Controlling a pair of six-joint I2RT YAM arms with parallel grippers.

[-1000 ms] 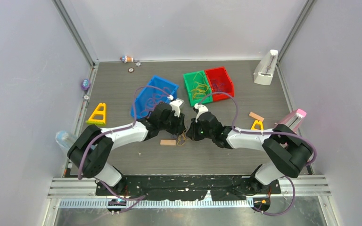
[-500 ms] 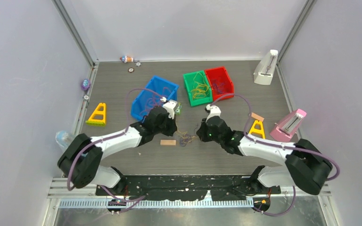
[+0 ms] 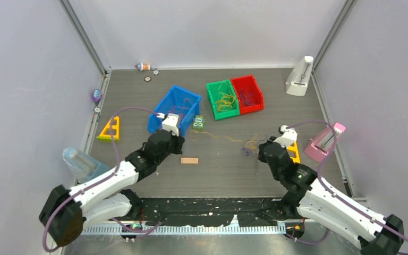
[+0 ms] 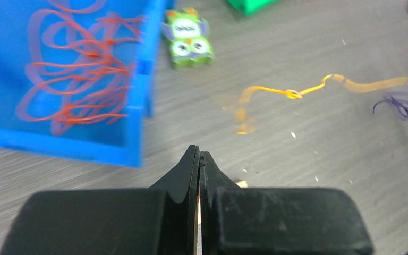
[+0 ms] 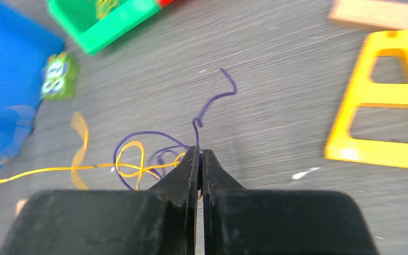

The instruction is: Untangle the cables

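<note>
Surface: dark planked table (image 3: 223, 175), pale walls (image 3: 218, 32).
Change: yellow cable (image 4: 289, 94) now pulled out long.
Left gripper (image 4: 198, 154): closed, empty.
Right gripper (image 5: 199, 151): pinching purple cable (image 5: 212, 101).

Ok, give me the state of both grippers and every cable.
Left gripper, shut, nothing visibly held.
Right gripper, shut on the thin purple cable.
Thin yellow cable, stretched out flat, looped with the purple one.
Orange-red cables, bundled in the blue plastic bin.
Yellow cable bundle, inside the green plastic bin.

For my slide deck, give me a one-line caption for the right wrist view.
Right pincer shut on a purple cable tangled with a yellow cable.
</note>
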